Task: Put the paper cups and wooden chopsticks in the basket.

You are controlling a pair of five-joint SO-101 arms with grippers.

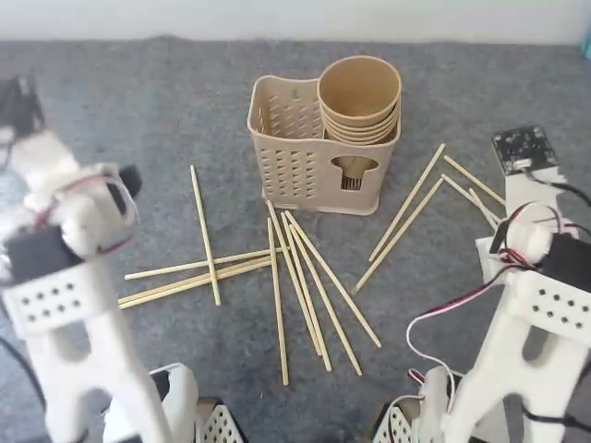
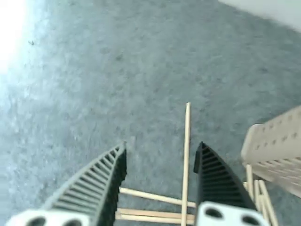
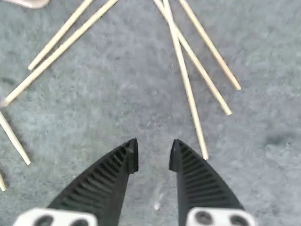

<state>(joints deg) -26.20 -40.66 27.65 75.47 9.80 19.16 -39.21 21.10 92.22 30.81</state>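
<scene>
A beige perforated basket stands at the table's middle back, with a stack of paper cups nested in its right half. Wooden chopsticks lie scattered on the grey carpet: a fan in front of the basket, a bundle to the left, a pair to the right. My left gripper is open above the carpet; one chopstick runs between its fingers, near one finger, and the basket's corner is beside it. My right gripper is open and holds nothing, with several chopsticks lying just beyond it.
The left arm stands at the table's left and the right arm at the right, trailing red and black wires. More chopsticks lie at the far right near that arm.
</scene>
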